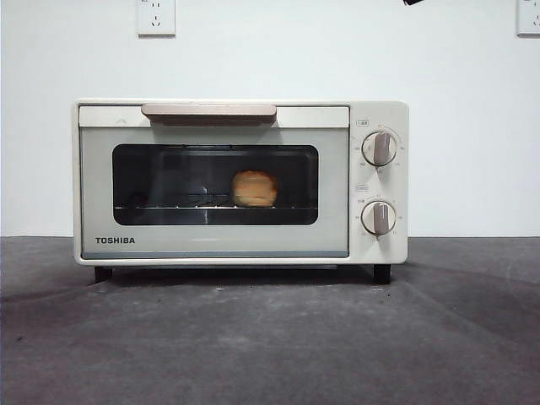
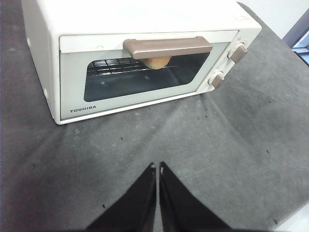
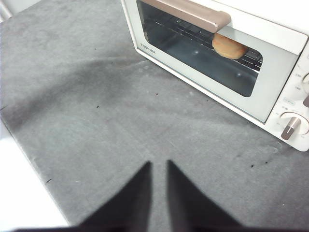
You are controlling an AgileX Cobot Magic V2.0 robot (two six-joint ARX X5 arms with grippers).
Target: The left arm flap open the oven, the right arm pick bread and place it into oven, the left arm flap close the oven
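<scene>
The cream-white TOSHIBA oven (image 1: pixel 221 245) stands on the grey table with its door closed and its beige bar handle (image 1: pixel 208 111) at the top. Behind the dark glass, the golden bread (image 1: pixel 254 188) rests on the wire rack, right of the middle. In the left wrist view the left gripper (image 2: pixel 157 165) hovers over the mat in front of the oven (image 2: pixel 72 82), shut and empty; the bread (image 2: pixel 158 62) peeks out below the handle. The right gripper (image 3: pixel 159 162) hangs back from the oven (image 3: pixel 270 104) off its knob side, jaws nearly together, holding nothing; the bread (image 3: pixel 229 47) shows through the glass.
Two round knobs (image 1: pixel 379 148) sit on the oven's right panel. A black arm tip (image 1: pixel 413 2) shows at the top edge of the front view. Wall sockets (image 1: pixel 156 16) are on the white wall behind. The mat's edge (image 3: pixel 29 159) lies near the right gripper.
</scene>
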